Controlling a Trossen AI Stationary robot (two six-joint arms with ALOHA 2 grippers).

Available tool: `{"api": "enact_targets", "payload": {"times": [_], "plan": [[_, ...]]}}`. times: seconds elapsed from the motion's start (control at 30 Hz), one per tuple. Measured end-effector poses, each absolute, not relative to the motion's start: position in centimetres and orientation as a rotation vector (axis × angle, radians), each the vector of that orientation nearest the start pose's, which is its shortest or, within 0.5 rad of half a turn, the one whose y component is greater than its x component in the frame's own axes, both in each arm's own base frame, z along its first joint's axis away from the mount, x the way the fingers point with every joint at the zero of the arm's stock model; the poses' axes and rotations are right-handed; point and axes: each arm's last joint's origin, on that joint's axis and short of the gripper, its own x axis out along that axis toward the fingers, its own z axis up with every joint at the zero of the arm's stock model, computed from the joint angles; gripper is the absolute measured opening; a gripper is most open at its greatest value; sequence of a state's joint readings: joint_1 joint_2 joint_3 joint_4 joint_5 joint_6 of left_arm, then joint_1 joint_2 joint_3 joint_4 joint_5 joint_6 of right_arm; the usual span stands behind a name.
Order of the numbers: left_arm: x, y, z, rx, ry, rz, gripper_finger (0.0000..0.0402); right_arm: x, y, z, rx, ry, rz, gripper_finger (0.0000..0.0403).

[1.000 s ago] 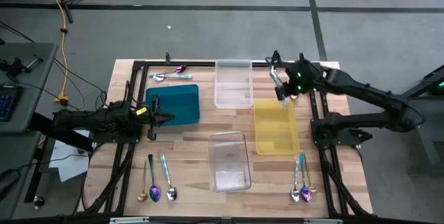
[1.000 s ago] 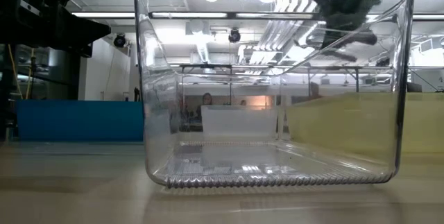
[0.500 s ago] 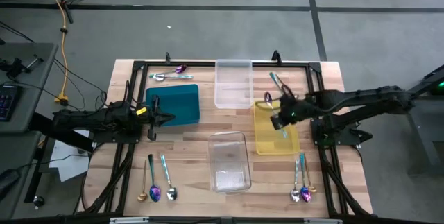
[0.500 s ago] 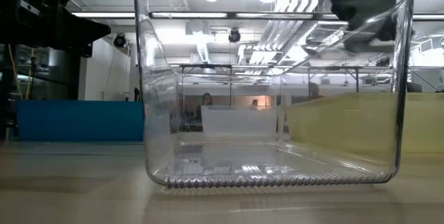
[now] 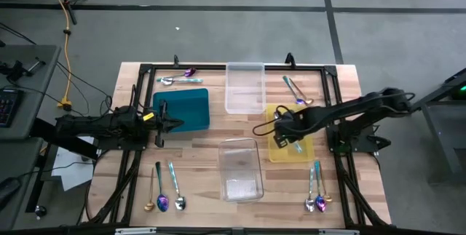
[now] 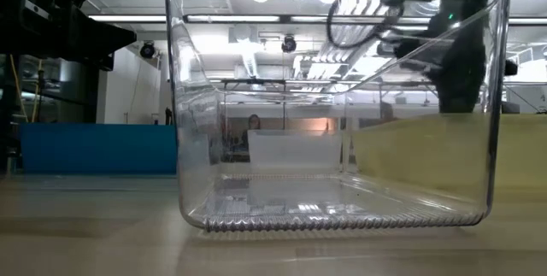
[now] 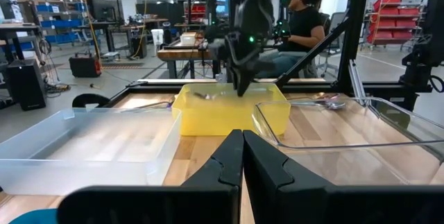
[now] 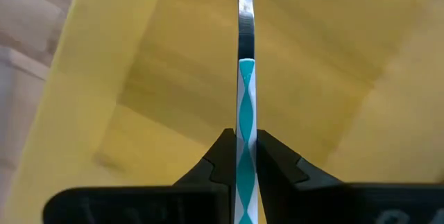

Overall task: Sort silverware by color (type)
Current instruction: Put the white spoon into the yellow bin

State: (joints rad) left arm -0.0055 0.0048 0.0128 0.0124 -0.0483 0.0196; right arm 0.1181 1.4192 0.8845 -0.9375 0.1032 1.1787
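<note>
A: What does the right gripper (image 5: pixel 293 139) hold?

B: Its fingers (image 8: pixel 220 156) are closed tightly on a teal-handled utensil (image 8: pixel 246 106). The handle has a teal and white twisted pattern, and a silver neck goes forward from the fingertips. I cannot tell if it is a spoon or a fork, because the head is cut off at the edge.

A: Where is the gripper?

B: It is over the yellow tray (image 5: pixel 285 118), reaching down into it. The yellow floor of the tray is directly under the utensil. I cannot tell if the utensil touches it.

A: And the left gripper (image 7: pixel 243 156)?

B: It waits beside the teal tray (image 5: pixel 183 109), and its fingers are pressed together with nothing between them.

A: Where is the other silverware?

B: Behind the right gripper, just past the yellow tray, lie two pieces (image 5: pixel 295 91). Nearer to the front edge, on the right gripper's side, lies a group of spoons (image 5: pixel 317 193). On the left gripper's side, three spoons (image 5: pixel 164 188) lie at the front, and some pieces (image 5: pixel 178 77) lie behind the teal tray.

A: Other trays?

B: Two clear trays (image 5: pixel 241 168) stand between the arms.
</note>
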Motion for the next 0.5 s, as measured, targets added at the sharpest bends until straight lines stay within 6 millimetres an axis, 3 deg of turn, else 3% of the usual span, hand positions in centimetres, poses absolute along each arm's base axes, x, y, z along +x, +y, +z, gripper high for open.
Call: {"api": "enact_targets", "payload": {"times": [0.23, 0.5], "plan": [[9.7, 0.1, 16.9, 0.019, -0.02, 0.044, 0.0003, 24.6, 2.7, 17.3, 0.769, 1.322, -0.784, 0.0029], [9.7, 0.1, 16.9, 0.019, -0.02, 0.043, 0.0003, 24.6, 2.8, 17.1, 0.749, 1.347, -0.749, 0.0053]]}}
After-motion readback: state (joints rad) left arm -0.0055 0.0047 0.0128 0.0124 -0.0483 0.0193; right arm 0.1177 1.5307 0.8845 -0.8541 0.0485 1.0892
